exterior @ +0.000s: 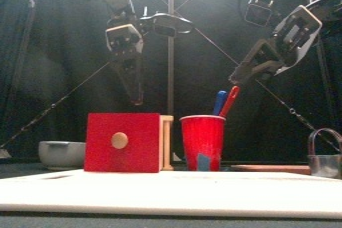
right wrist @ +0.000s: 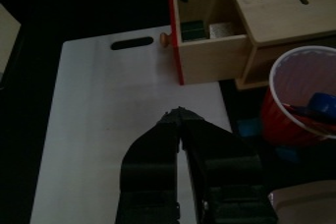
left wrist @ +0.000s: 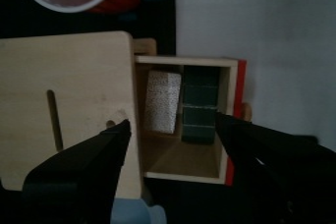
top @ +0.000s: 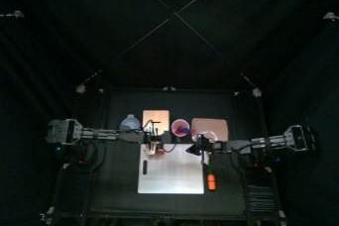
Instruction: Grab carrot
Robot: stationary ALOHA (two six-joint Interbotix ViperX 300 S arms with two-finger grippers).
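Observation:
The carrot (top: 211,180), small and orange with a green tip, lies on the dark table just right of the white board (top: 172,170). It shows in the top view only. My right gripper (right wrist: 178,116) hangs shut and empty over the white board (right wrist: 112,100), a short way back from the carrot in the top view (top: 196,149). My left gripper (left wrist: 174,126) is open, its jaws wide apart above the red box's open drawer (left wrist: 191,120). In the front view both grippers hang high, the left (exterior: 134,84) over the box and the right (exterior: 251,70) beyond the cup.
A red box with a wooden top (exterior: 123,142) stands behind the board, a red cup (exterior: 203,142) holding utensils beside it. A pale bowl (exterior: 60,153) sits far left, a metal item (exterior: 325,153) far right. A pink dish (top: 208,128) is at the back right.

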